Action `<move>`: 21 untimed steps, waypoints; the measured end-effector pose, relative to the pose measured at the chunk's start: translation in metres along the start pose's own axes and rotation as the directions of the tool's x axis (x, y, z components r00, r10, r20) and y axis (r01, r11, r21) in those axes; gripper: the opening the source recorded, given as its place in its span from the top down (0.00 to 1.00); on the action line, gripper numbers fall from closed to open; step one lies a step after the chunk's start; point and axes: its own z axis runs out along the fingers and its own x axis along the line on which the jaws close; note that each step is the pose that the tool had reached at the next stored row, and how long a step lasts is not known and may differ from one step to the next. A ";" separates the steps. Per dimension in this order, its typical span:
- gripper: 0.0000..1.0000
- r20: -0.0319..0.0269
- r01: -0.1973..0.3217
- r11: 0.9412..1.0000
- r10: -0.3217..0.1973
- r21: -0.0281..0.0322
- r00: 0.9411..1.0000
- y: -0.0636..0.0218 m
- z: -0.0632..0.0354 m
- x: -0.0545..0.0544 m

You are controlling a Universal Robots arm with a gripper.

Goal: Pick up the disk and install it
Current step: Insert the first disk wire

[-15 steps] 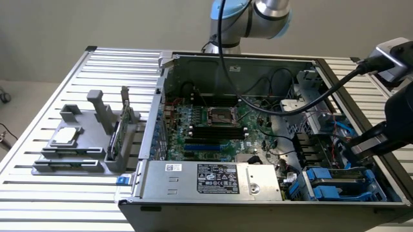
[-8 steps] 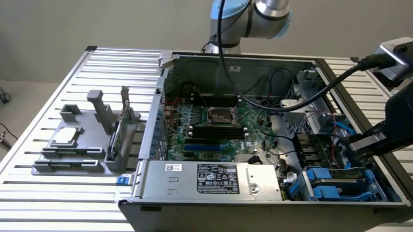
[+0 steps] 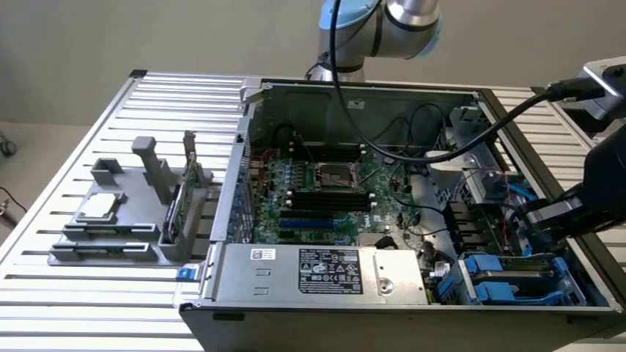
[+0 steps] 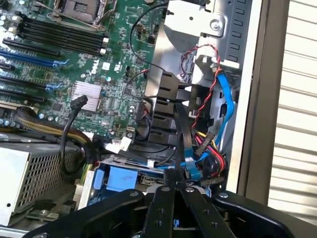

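Observation:
The disk (image 3: 512, 267), a silver-grey drive in bright blue side rails, lies in the drive bay at the near corner of the open computer case (image 3: 391, 312), on the exterior view's right. The wrist view shows one blue rail of the disk (image 4: 119, 178) just beyond my fingertips. My gripper (image 3: 538, 218) hangs just above that bay, beside the bundle of blue, red and yellow cables (image 4: 218, 114). The gripper (image 4: 176, 187) is shut, its two black fingers (image 4: 163, 208) pressed together with nothing between them.
The case stands on a slatted metal table (image 3: 88, 293), with the motherboard (image 3: 323, 194) and the silver power supply (image 3: 323, 273) exposed. On the exterior view's left a grey holder (image 3: 117, 235) carries a small flat silver processor (image 3: 101, 207) and an upright card (image 3: 192, 183).

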 end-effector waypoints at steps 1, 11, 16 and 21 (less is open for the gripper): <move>0.89 0.001 -0.014 1.000 0.014 0.001 1.000 0.0000 0.0000 0.000; 0.89 0.014 -0.140 0.990 0.139 0.011 0.990 0.0000 0.0000 0.000; 0.89 0.021 -0.200 0.980 0.200 0.015 0.980 0.0000 -0.0001 0.000; 0.89 0.028 -0.260 0.965 0.259 0.019 0.965 0.0001 -0.0002 0.000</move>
